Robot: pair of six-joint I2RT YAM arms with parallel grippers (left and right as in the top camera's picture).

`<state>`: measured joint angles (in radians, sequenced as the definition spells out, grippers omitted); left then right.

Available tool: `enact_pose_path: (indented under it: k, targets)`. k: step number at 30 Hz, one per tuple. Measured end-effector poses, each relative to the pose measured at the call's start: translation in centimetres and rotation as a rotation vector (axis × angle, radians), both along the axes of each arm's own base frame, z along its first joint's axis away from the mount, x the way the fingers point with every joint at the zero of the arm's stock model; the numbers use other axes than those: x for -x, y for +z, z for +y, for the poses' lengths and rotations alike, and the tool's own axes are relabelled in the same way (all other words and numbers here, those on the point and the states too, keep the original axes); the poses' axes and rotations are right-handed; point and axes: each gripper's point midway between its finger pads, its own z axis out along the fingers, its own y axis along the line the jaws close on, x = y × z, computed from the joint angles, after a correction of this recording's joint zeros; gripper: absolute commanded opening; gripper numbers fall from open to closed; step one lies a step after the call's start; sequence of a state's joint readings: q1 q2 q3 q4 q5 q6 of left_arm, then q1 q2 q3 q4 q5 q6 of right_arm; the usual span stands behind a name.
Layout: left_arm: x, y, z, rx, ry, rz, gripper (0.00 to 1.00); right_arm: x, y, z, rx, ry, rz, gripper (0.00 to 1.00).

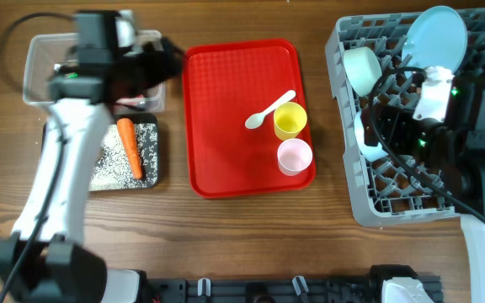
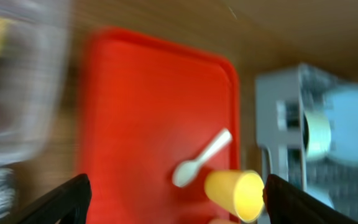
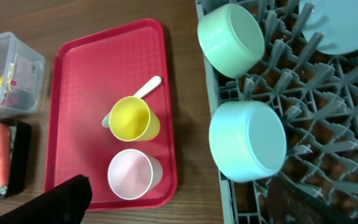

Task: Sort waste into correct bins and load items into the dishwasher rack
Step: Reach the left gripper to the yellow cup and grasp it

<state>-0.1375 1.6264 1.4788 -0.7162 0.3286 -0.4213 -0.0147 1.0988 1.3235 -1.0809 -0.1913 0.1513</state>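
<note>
Wooden table (image 1: 251,227); left end effector (image 2: 178,183), right end effector (image 3: 179,186) apart; lower bowl (image 3: 247,140) whole from right wrist, overhead apparently half-hidden.

Flat red tray (image 1: 226,118) lies mid-table, long side running near to far, rim raised, corners rounded. Wooden table (image 1: 251,244) beneath, brown grain running left-right.

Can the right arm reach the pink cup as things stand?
Probably yes: the pink cup stands upright at the red tray's corner nearest that arm, nothing over it; the right pincer is open, empty.
</note>
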Motion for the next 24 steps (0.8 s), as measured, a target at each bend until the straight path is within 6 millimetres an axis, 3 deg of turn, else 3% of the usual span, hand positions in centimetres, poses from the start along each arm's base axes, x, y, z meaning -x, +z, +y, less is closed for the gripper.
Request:
enact_pose_path:
  k: [1,2,4,9,11,14,21,24]
  targets:
    - [0.0,-0.4,-1.2,-0.005,-0.043,-0.003,0.79,0.1,-0.3,-0.2,0.004,-0.005,0.016,0.93]
    - [0.4,-3.1,-5.8,-0.004,-0.161,0.038,0.77,0.1,-0.5,-0.2,0.008,-0.006,0.025,0.93]
    - [0.8,-5.8,-10.4,-0.018,-0.283,0.050,0.79,0.2,-1.2,-0.4,0.017,-0.012,0.059,0.93]
    - [3.2,-11.1,-18.4,-0.096,-0.488,0.045,0.80,-0.2,-3.1,-0.8,0.037,-0.023,0.136,0.93]
    - [4.2,-12.6,-19.8,-0.142,-0.519,0.053,0.72,-0.2,-3.4,-0.8,0.037,-0.023,0.151,0.93]
    - [4.4,-13.1,-20.0,-0.193,-0.523,0.040,0.52,-0.2,-3.4,-0.8,0.037,-0.023,0.152,0.93]
    - [3.5,-13.3,-18.9,-0.260,-0.475,0.019,0.50,-0.2,-3.4,-0.8,0.037,-0.023,0.152,0.93]
    - [3.3,-13.5,-18.7,-0.271,-0.468,0.019,0.43,-0.2,-3.4,-0.8,0.037,-0.023,0.152,0.93]
